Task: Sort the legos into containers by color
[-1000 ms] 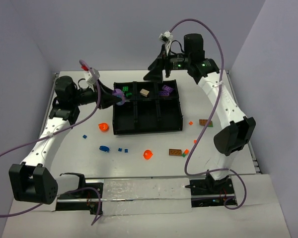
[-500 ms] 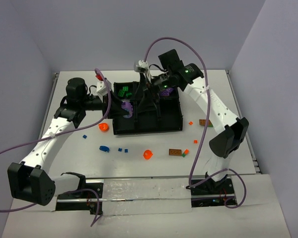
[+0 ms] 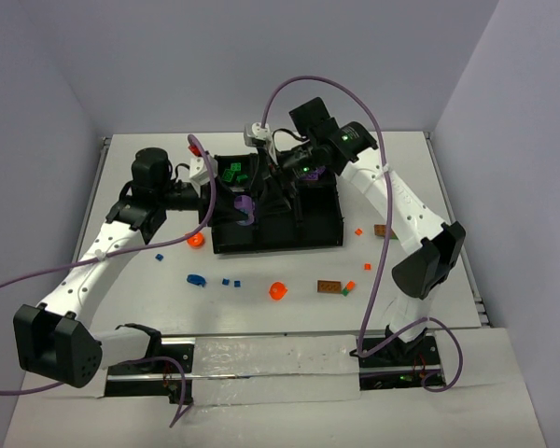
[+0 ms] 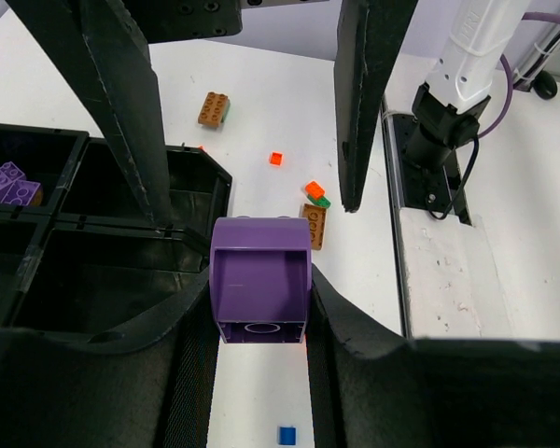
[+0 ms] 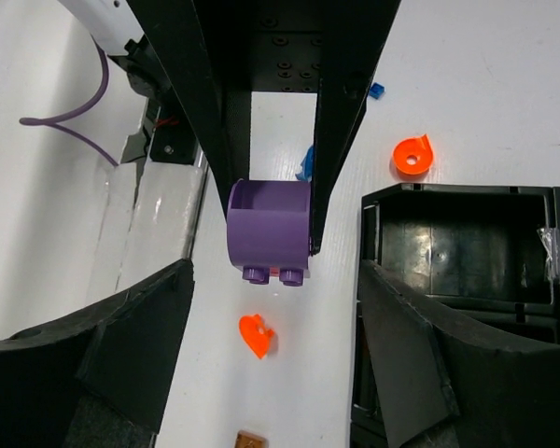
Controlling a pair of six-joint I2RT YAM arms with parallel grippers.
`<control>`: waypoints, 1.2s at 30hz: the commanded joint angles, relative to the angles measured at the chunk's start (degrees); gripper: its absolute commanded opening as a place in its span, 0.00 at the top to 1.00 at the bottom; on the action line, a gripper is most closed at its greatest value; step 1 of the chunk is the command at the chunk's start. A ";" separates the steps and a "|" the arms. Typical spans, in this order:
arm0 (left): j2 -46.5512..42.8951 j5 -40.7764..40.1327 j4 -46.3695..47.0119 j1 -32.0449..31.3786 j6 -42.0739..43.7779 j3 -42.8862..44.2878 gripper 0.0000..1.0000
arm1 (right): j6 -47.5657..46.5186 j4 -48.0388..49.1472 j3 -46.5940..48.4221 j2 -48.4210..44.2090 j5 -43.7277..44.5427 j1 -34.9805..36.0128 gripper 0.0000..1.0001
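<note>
Left tool (image 4: 261, 313): partly closed and clamped on a purple curved plastic lego piece (image 4: 260, 280), with one finger on each flat side. The piece is held in the air at the left side of the shallow black plastic tray (image 3: 275, 247). Its hollow face is toward the left wrist camera.

Right tool (image 5: 275, 271): jaws wide. Its fingers stand on either side of the purple piece without touching it. It holds nothing.

Tray contents visible: green lego pieces (image 3: 231, 172) in the far-left compartment, purple lego bricks (image 4: 9, 182) in the far-right one.

Loose on the white bench (image 3: 243, 313):
- Two orange round lego pieces (image 3: 196, 240) (image 3: 278, 291), one left of the tray and one in front of it.
- A blue lego piece (image 3: 196, 278), near the left one.
- A brown lego brick (image 3: 329, 287), right of centre.
</note>
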 commanded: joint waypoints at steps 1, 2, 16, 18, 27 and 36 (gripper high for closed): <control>-0.51 -0.67 0.61 -0.31 0.44 2.64 0.91 | 0.11 2.26 0.44 -3.37 0.69 1.10 0.27; -0.44 -0.75 0.91 -0.31 0.15 2.64 0.91 | 0.11 2.48 0.29 -3.44 0.83 1.32 0.29; -0.17 -1.31 2.62 -0.48 -1.57 2.11 0.90 | 1.50 4.92 -0.97 -3.84 1.66 2.72 0.40; -0.25 -1.37 2.67 -0.57 -1.61 2.02 0.90 | 2.47 6.43 -1.68 -4.23 2.26 2.83 0.41; -0.34 -1.98 2.49 -0.57 -1.88 2.02 0.88 | 3.71 8.70 -2.70 -4.06 4.33 3.52 0.58; -2.62 -5.01 -1.00 0.65 -0.91 0.89 0.19 | 5.81 7.13 -2.87 -4.05 5.80 1.26 1.00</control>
